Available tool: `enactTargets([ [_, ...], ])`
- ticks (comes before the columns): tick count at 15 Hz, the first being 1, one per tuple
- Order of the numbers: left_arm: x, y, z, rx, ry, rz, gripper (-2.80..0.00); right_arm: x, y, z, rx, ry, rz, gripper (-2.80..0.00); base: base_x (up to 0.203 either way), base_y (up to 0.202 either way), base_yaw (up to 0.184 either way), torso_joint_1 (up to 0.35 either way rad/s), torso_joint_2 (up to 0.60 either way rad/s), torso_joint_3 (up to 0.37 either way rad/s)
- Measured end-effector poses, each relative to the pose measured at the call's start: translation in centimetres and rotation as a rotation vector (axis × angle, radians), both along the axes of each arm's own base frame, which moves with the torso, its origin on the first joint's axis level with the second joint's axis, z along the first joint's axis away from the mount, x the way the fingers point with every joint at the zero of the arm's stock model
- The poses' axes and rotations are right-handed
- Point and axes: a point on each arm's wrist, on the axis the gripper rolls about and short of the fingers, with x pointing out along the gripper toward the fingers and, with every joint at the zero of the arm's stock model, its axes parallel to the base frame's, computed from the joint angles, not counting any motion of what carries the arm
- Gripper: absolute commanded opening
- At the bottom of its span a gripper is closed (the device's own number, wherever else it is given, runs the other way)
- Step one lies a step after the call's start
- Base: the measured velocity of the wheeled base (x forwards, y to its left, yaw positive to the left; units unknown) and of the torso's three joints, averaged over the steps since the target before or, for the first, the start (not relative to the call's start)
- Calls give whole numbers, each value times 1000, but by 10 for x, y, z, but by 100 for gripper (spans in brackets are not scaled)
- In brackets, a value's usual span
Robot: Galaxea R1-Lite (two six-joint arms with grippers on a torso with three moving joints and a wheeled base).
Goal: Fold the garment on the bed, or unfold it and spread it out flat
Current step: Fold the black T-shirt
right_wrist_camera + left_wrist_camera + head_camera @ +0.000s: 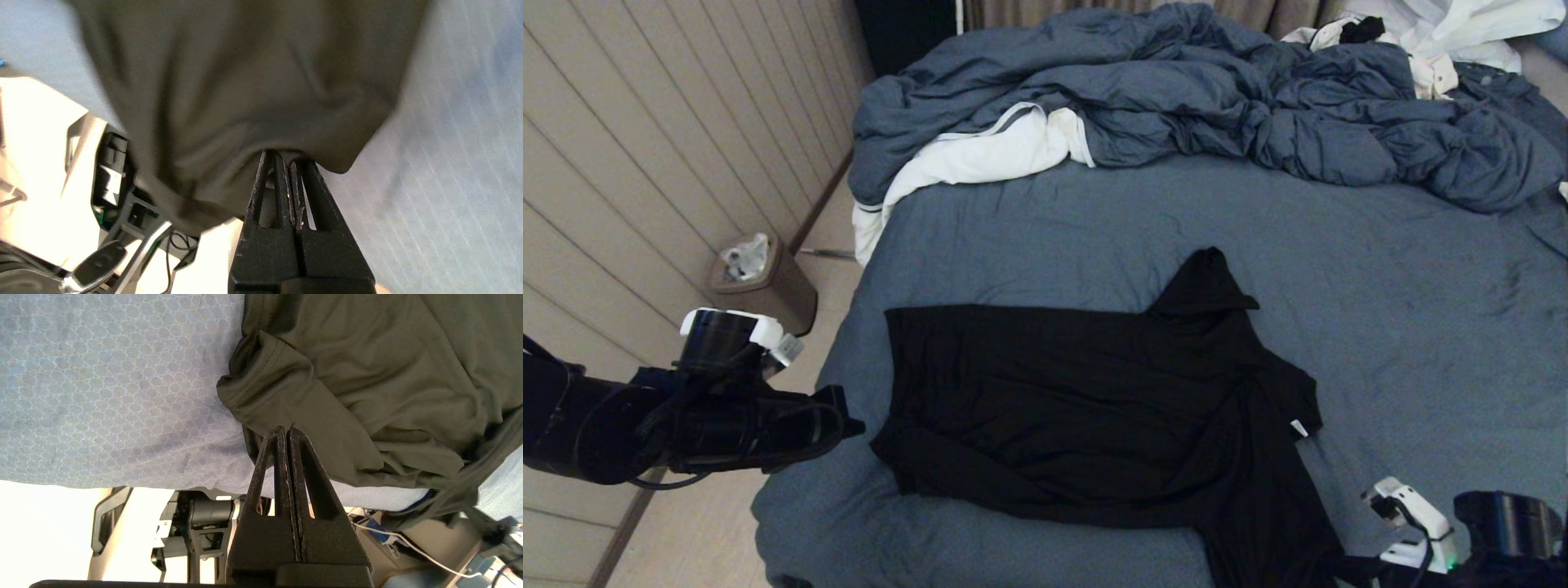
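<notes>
The shirt point(1094, 408) lies partly folded on the near half of the bed point(1380, 286), its body spread crosswise, one sleeve pointing toward the duvet point(1217, 106), and its near corner hanging over the bed's edge. That corner is where the right gripper point(291, 163) works: its fingers are clenched on a bunch of the black cloth, though the wrist view is blurred, so how deep the bite goes is uncertain. The left gripper point(287, 433) hovers off the bed's left side, fingers pressed together on nothing, just short of the shirt's other end. The step looks like a corner pickup. Next, the right arm likely needs to lift and carry that corner across.
</notes>
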Motion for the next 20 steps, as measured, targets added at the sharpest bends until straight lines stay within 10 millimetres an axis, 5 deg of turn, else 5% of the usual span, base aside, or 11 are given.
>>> enactTargets([
  [14, -1, 0, -1, -6, 6, -10, -280, 39, 49, 65, 181, -165, 82, -280, 0, 0, 0, 0, 0, 0],
  [20, -1, 0, -1, -10, 7, -16, -280, 69, 47, 128, 233, -161, 95, -280, 0, 0, 0, 0, 0, 0],
])
